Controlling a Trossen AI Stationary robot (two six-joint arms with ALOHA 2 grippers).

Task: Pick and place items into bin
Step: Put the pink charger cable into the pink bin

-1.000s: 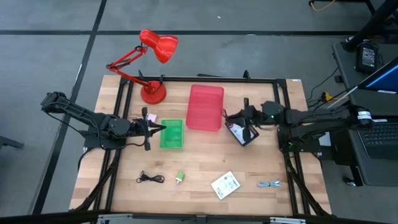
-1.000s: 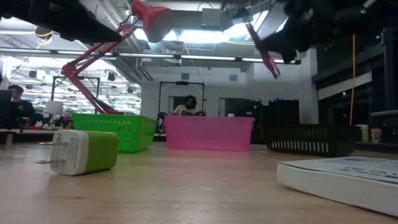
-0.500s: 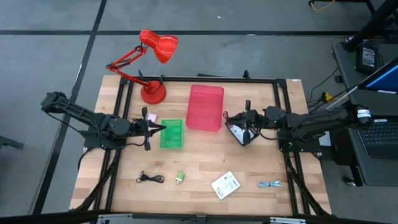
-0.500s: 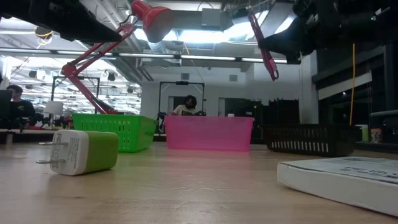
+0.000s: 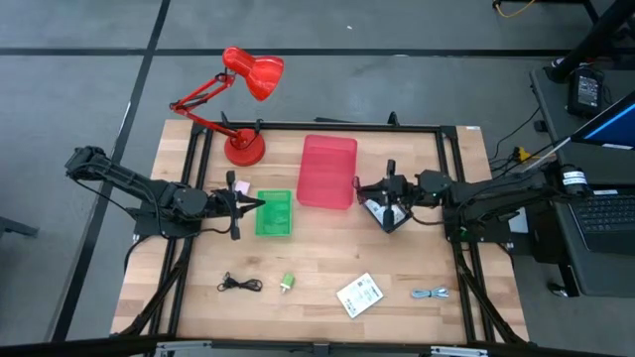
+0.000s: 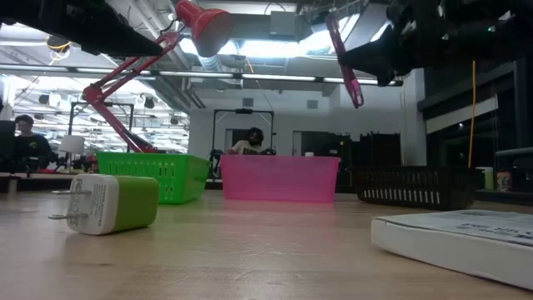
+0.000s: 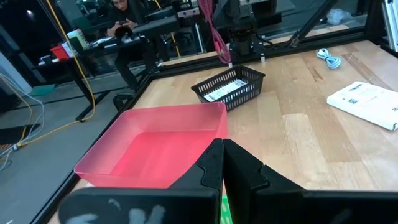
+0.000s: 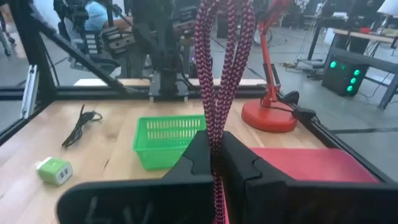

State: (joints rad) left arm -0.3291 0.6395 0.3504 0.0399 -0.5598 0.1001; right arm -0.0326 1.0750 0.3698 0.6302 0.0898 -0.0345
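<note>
My right gripper is shut on a maroon braided cable, above the black basket and beside the pink bin. My left gripper waits shut with nothing in it, at the left side of the green bin. On the near part of the table lie a black cable, a green charger, a white packet and a blue-grey cable. Another white packet lies in the black basket. My right gripper pinches several strands of the bundled maroon cable between its two fingers, partway along the bundle. The fingers lie about level, coming from the table's right, across the strands. Loops stick out past the fingers. The cable is lifted clear, slanting, near upright.
A red desk lamp stands at the far left corner, its base beside the green bin. A black frame rail runs round the table top. People sit at desks in the room beyond the table's far edge.
My right gripper has tipped a little while staying shut above the black basket. The maroon cable in it has swung from a stronger slant to nearer upright.
</note>
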